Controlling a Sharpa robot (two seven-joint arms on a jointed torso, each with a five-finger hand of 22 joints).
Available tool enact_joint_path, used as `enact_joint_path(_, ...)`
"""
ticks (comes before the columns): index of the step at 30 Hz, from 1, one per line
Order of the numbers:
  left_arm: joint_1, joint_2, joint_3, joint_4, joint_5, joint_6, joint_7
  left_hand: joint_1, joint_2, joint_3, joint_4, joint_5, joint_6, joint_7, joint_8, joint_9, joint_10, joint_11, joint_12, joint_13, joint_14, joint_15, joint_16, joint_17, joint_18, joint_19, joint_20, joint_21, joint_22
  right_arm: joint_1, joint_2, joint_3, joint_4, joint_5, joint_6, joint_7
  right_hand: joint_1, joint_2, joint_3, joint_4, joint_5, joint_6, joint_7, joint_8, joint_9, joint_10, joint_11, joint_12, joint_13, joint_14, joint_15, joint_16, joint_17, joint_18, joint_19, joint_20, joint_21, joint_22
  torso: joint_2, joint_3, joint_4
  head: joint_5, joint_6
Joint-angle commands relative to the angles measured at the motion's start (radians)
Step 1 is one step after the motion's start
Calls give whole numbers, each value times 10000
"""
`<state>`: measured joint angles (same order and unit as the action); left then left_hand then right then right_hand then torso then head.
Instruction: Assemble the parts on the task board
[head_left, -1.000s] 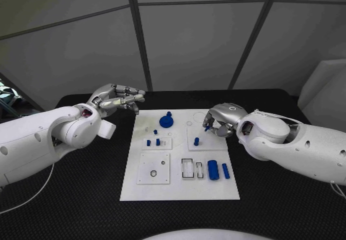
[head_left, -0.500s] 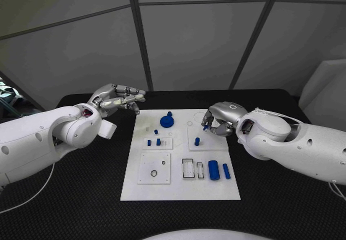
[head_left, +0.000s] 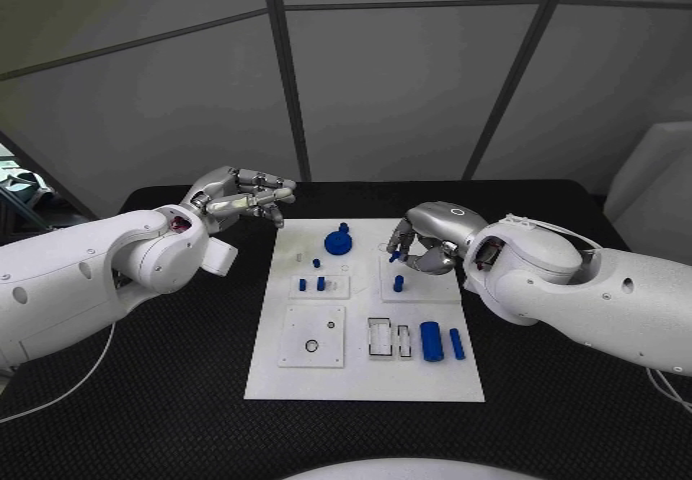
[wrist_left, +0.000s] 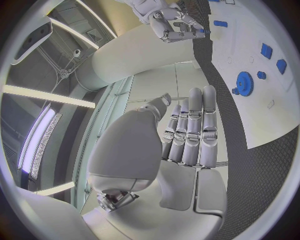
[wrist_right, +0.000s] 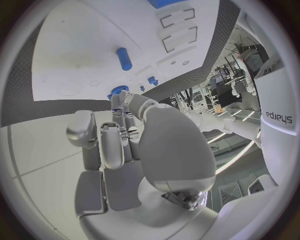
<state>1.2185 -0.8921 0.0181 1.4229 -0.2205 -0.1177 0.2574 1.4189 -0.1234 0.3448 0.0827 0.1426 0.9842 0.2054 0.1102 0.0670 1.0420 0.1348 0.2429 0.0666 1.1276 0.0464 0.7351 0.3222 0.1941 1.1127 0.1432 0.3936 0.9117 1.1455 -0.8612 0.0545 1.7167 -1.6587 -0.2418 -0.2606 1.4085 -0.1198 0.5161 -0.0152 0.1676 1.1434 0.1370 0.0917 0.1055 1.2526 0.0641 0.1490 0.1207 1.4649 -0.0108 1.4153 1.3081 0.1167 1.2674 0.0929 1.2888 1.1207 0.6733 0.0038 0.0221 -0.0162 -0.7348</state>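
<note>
Task board (head_left: 361, 375): white plate, centred on black table (head_left: 173, 400), long axis running away from the robot.

Blue gear (head_left: 338, 242): flat on the board's far end, left of centre; also seen in left wrist view (wrist_left: 244, 82).

Small blue pegs (head_left: 320, 284): a pair standing in a raised white block on the board's left half, a third peg (head_left: 316, 263) just beyond them.

Upright blue peg (head_left: 398, 284): standing in the raised block on the board's right half, just below the right hand; in right wrist view (wrist_right: 124, 58) lying ahead of the fingertips.

Blue cylinder (head_left: 431, 341) and thinner blue pin (head_left: 456, 344): side by side on the board's near right part, beside two rectangular slots (head_left: 387, 338).

Left hand (head_left: 238, 197): raised off the board's far left corner, fingers drawn together and nearly straight, holding nothing visible.

Right hand (head_left: 420, 240): over the board's far right part, fingers curled, small blue part (head_left: 395, 256) pinched at the fingertips.
</note>
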Motion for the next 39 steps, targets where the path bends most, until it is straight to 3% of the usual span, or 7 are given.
enact_joint_path(1, 13, 42, 9, -20, 60, 67, 86, 99, -27, 4, -71, -11, -33, 16, 19, -9, -58, -9, 19, -9, -62, 23, -59, -9, -121, -82, -4, -66, -8, 20, 221, 22, 124, 190, 63, 89, -64, 7, -48, -2, 40, 90, 5, 0, 10, 38, -13, -60, 11, 581, -34, 31, 22, -176, 62, 9, 28, 13, -1, -1, -1, 114, -18)
enact_joint_path(8, 14, 97, 9, -51, 60, -7, 106, 116, -13, 7, -83, -9, -35, 18, 21, -7, -70, -7, 22, -8, -60, 23, -74, -23, -120, -80, -4, -75, -22, 19, 1018, 33, -7, 196, 249, 233, -64, 19, -51, -4, 66, 84, 7, -7, 10, 33, -13, -72, 11, 575, -35, 15, -7, -167, 38, 9, 4, -23, 13, -6, 11, 377, -101)
enact_joint_path(11, 15, 130, 9, -69, 60, -41, 113, 129, -2, 12, -91, -7, -37, 19, 22, -7, -76, -7, 25, -7, -55, 22, -82, -32, -119, -76, -5, -80, -30, 16, 1412, 8, -144, 197, 353, 308, -66, 26, -53, -5, 78, 77, 9, -13, 9, 30, -11, -79, 11, 573, -35, 7, -20, -163, 26, 9, -8, -41, 3, -11, 13, 567, -210)
enact_joint_path(15, 16, 167, 9, -84, 60, -77, 125, 137, 5, 14, -97, -6, -36, 19, 24, -6, -77, -8, 28, -5, -52, 21, -86, -37, -118, -73, -5, -82, -35, 6, 1734, -91, -281, 197, 438, 364, -75, 43, -61, -1, 96, 61, 15, -25, 8, 20, -5, -96, 10, 571, -33, 4, -28, -160, 16, 9, -19, -56, 17, -4, 10, 734, -275)
enact_joint_path(18, 17, 197, 9, -97, 60, -87, 130, 142, 10, 16, -100, -6, -35, 19, 25, -5, -77, -8, 31, -5, -49, 20, -88, -40, -118, -72, -6, -84, -38, -14, 1955, -259, -402, 194, 515, 438, -78, 48, -66, -2, 105, 50, 19, -34, 6, 12, -2, -106, 9, 572, -31, 8, -21, -159, 13, 10, -23, -61, 11, 1, -5, 824, -374)
enact_joint_path(26, 18, 281, 10, -132, 60, -49, 168, 130, 19, 5, -95, -10, -25, 19, 35, -2, -71, -7, 46, 0, -40, 23, -101, -56, -121, -67, -3, -94, -54, -235, 2313, -553, -616, 166, 705, 617, -80, 57, -75, -7, 117, 30, 25, -48, 3, -3, 4, -123, 8, 570, -28, 5, -29, -158, 8, 11, -29, -67, 11, -1, -14, 964, -503)
enact_joint_path(39, 19, 310, 10, -152, 60, -19, 176, 128, 22, 3, -94, -10, -24, 19, 36, -1, -70, -7, 48, 0, -39, 24, -104, -58, -121, -67, -2, -96, -56, -573, 2463, -616, -761, -5, 950, 681, -85, 69, -83, -6, 127, 18, 31, -56, 2, -10, 9, -134, 8, 568, -25, 2, -36, -155, -3, 13, -40, -84, 5, -3, -7, 1062, -638)
